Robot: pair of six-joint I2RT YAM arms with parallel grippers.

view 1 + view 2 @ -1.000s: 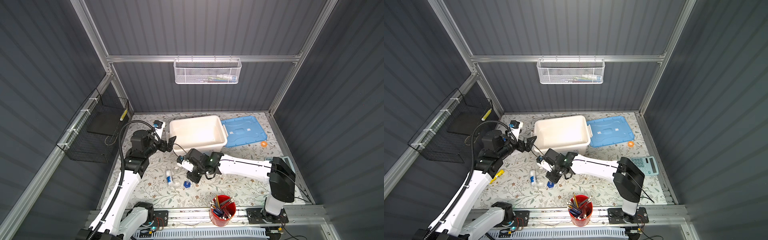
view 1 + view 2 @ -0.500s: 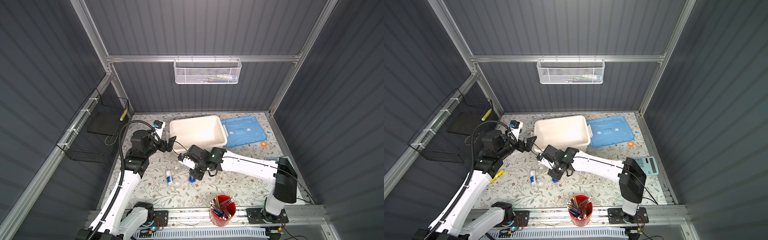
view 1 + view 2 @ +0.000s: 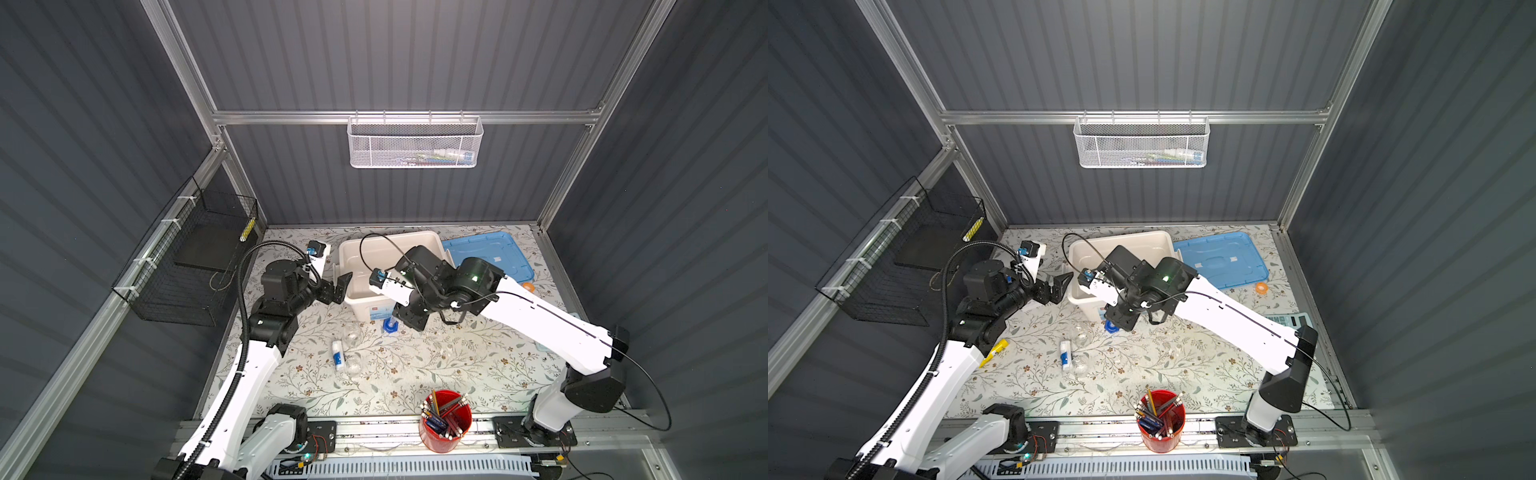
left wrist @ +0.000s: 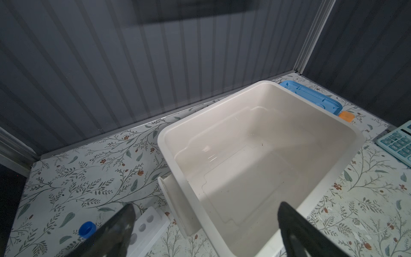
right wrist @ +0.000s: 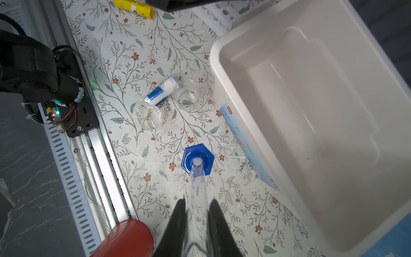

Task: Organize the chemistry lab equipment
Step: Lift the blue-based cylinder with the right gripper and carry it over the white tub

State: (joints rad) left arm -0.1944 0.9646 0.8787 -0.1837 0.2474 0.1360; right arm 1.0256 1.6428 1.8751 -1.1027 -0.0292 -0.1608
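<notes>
— Spotted the cylinder point(image 3: 390, 326)?
— Showed its clear body and blue foot, under the right gripper point(image 3: 401, 323), just before the bin point(image 3: 376, 249).
— And the left gripper point(image 3: 337, 286)?
— Hung beside the bin's left end, jaws spread.
— Noticed other glass?
— Two beakers point(image 3: 353, 332), close by a white tube point(image 3: 338, 354).

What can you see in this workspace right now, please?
bin: 1, cream, back of table
lid: 1, blue, beside bin
measuring cylinder: 1, clear with blue foot, held beside bin
beakers: 2, clear, on table
small tube: 1, white-blue, beside beakers
pencil cup: 1, red, front edge
calculator: 1, pale blue, right edge
mesh basket: 1, white, back wall
wire basket: 1, black, left wall
left end effector: 1, black, open, near bin
right end effector: 1, black, shut on measuring cylinder
</notes>
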